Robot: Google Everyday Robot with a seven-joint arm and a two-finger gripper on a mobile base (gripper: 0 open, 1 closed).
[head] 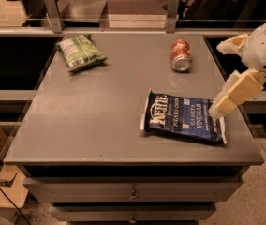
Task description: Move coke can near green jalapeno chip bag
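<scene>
The coke can (181, 55) is red with a silver top and lies on its side at the back right of the grey table (100, 107). The green jalapeno chip bag (79, 52) lies flat at the back left of the table, far from the can. My gripper (217, 78) is at the right edge of the table, in front and to the right of the can. Its cream fingers (238, 90) are spread apart with nothing between them. The lower finger hangs over the right end of the blue bag.
A dark blue Kettle chips bag (184, 118) lies flat at the front right of the table, between the gripper and the table's middle. A metal rail with two posts (173, 6) runs behind the table. Drawers (133, 193) are under the tabletop.
</scene>
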